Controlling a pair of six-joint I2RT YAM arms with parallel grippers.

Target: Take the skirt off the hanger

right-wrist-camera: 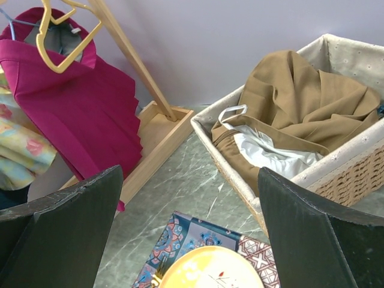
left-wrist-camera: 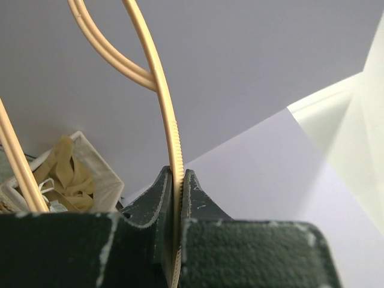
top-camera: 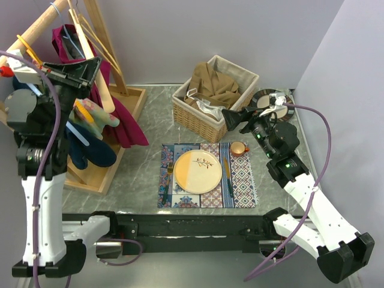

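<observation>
Magenta skirt (top-camera: 123,123) on rack (top-camera: 111,48) at far left, hanging long-ways down just below left gripper (top-camera: 93,65), itself pinched tight on thin pale hanger (left-wrist-camera: 171,120). Right gripper (top-camera: 230,117) spread wide, well apart, facing skirt.

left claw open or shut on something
Shut. The left claw pinches the pale hanger, whose thin rod is tight between both jaws in the wrist view.

matt cloth skirt (right-wrist-camera: 78,114) — rough wicker basket (right-wrist-camera: 354,174)

Left arm (top-camera: 41,180) raised high, left claw (left-wrist-camera: 177,183) pinched shut, right claw (right-wrist-camera: 191,234) spread wide
</observation>
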